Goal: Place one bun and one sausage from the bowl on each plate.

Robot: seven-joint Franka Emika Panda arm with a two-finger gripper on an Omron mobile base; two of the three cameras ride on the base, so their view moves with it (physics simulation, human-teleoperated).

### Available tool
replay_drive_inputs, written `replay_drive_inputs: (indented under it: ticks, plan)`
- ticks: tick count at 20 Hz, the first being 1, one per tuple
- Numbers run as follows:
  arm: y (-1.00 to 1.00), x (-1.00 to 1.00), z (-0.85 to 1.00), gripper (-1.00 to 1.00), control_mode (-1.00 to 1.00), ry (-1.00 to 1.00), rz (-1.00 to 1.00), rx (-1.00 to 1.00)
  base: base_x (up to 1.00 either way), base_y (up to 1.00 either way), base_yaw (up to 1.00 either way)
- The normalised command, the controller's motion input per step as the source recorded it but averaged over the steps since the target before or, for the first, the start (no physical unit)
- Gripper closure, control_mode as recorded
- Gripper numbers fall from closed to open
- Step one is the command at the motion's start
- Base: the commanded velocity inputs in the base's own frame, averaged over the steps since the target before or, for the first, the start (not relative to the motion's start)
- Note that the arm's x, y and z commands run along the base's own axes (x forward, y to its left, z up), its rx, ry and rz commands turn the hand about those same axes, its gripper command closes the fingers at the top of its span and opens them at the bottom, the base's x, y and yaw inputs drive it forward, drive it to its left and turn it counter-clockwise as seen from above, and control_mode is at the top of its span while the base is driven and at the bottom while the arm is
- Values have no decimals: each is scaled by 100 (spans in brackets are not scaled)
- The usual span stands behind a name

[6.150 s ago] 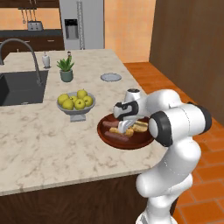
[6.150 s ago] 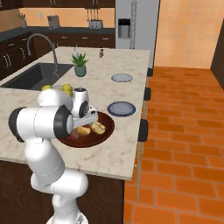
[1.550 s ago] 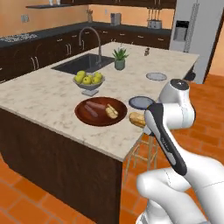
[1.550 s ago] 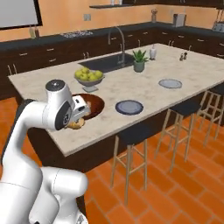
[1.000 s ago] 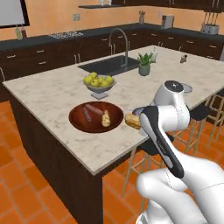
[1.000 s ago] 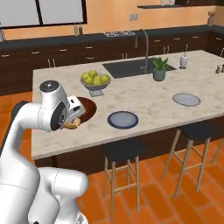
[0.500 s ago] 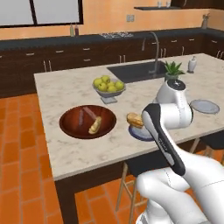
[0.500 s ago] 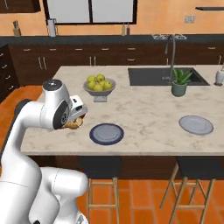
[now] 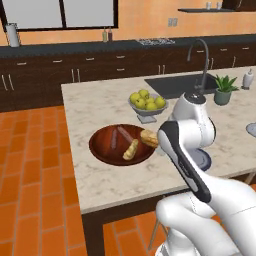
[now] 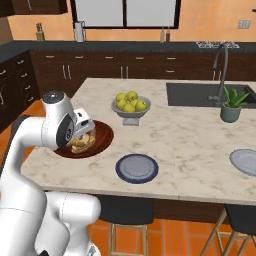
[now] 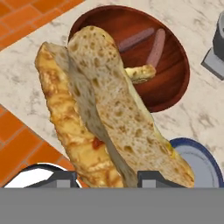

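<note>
hand view: the bun (image 11: 100, 118) sits nearest, a split golden roll rising from between the fingers (image 11: 107, 178), which stand partly closed on its lower end and hold it clear of the bench (image 11: 197, 118). just past it, at the lower right, the dark-rimmed plate (image 11: 199, 164) peeks out from under the bun's end. further on is the bowl (image 11: 175, 83), with two sausages (image 11: 156, 47) lying side by side and a second bun (image 11: 140, 73) resting at its near edge.

in the left base view the held bun (image 9: 149, 138) hangs over the bowl's (image 9: 102, 150) right rim, and the plate (image 9: 202, 161) is mostly hidden behind the arm. in the right base view that plate (image 10: 136, 167) lies just right of the bowl (image 10: 102, 137), while the paler plate (image 10: 245, 161) rests well apart at the far right, nearer the camera than the grey bowl of apples (image 10: 131, 106).

risks, as i judge them: the grip is only on one end of a long roll, so it could swing or slip out on the way. let go too early, it lands on the bench or back in the bowl. the plate is small, so an off-centre drop could leave the bun overhanging the rim.
</note>
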Motion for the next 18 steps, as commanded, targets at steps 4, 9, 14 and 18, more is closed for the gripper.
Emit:
replay_drive_inputs:
  ticks: [4,9,14,18]
  plan:
    - [-4,8,0,100,-100,0,0,0,19,0,0]
    - [-70,61,-6,100,-100,3,-15,3,0,0,0]
    - [-92,60,-38,100,-100,20,-41,3,0,0,0]
    - [-98,36,-65,100,-100,15,-44,2,0,0,0]
